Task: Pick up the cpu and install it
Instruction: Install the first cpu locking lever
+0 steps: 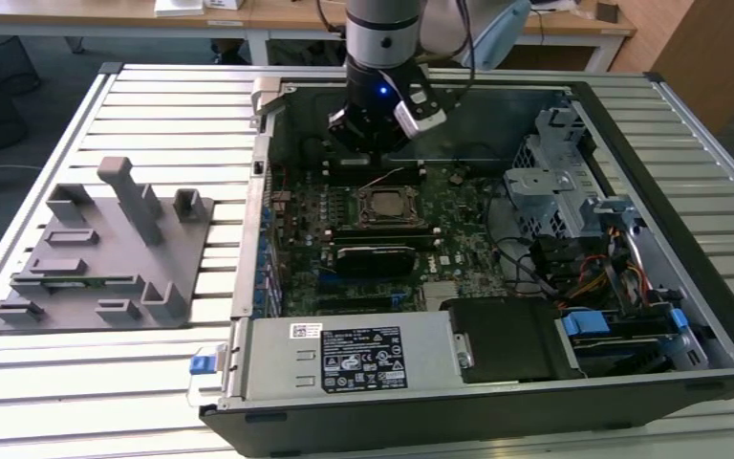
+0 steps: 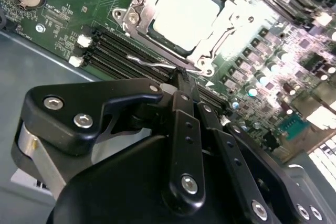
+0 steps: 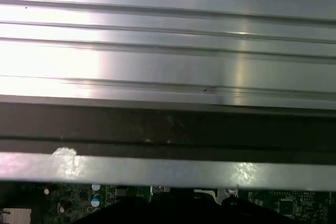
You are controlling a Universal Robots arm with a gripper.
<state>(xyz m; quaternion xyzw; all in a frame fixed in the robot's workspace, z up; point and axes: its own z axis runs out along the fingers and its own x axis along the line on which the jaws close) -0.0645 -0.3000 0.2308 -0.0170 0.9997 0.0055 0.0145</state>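
Where the exterior view looks down on the slatted metal table (image 1: 112, 382), an open computer case (image 1: 711, 316) lies flat with the green board (image 1: 469, 249) inside. The gripper (image 1: 370, 153) hangs over the board, just behind the socket (image 1: 386, 206). A grey fixture (image 1: 99, 253) with posts stands well apart, on the exterior view's left.

In the second wrist view, the cpu (image 2: 185, 10) sits in the socket frame (image 2: 131, 17). The gripper (image 2: 184, 80) is empty, its fingers (image 2: 182, 83) closed together above a wire lever (image 2: 152, 64).

In the first wrist view, the case wall (image 3: 168, 129) and table slats (image 3: 168, 51) are seen.

I see open room above the cpu (image 2: 185, 11) in its socket (image 1: 386, 206); case walls (image 1: 260, 191) and drive cage (image 1: 558, 186) hem the sides.
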